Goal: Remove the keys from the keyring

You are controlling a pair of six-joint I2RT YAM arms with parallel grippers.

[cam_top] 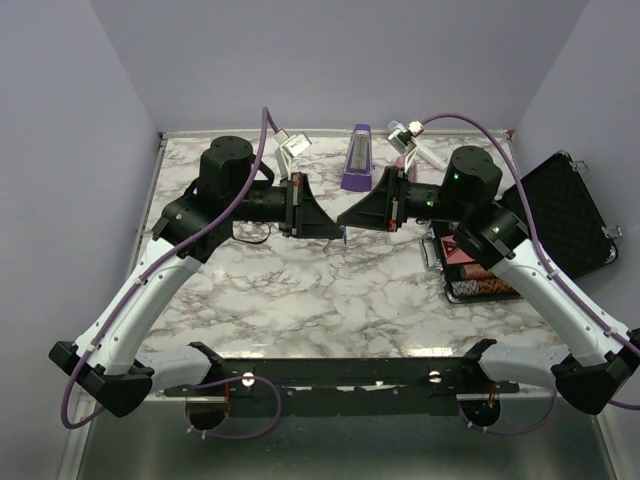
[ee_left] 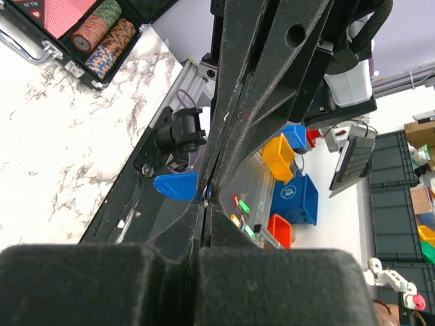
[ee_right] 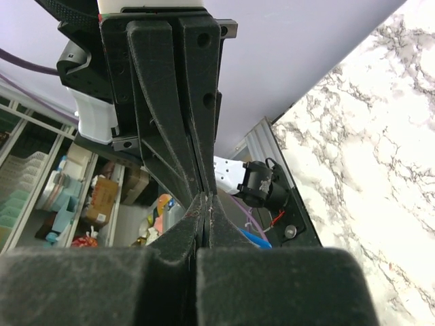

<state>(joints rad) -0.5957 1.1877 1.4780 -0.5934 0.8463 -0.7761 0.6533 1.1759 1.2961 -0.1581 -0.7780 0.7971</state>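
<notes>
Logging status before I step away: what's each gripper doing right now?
Left gripper: closed, tip at the blue key; what it pinches cannot be told.
Right gripper: closed; contents likewise cannot be told.

Both arms (cam_top: 250, 203) (cam_top: 445, 195) level, closed jaws tip-to-tip

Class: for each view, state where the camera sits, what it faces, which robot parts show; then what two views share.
Top external: above, behind the bases, looking down on the marble table; both arms, left gripper and right gripper tip to tip.
Left wrist: looks along its own shut fingers at the right gripper; blue key at the tips, chip case beyond.
Right wrist: looks along its own shut fingers at the left gripper, table beyond.
Shared: top and left wrist both show the chip case.
</notes>
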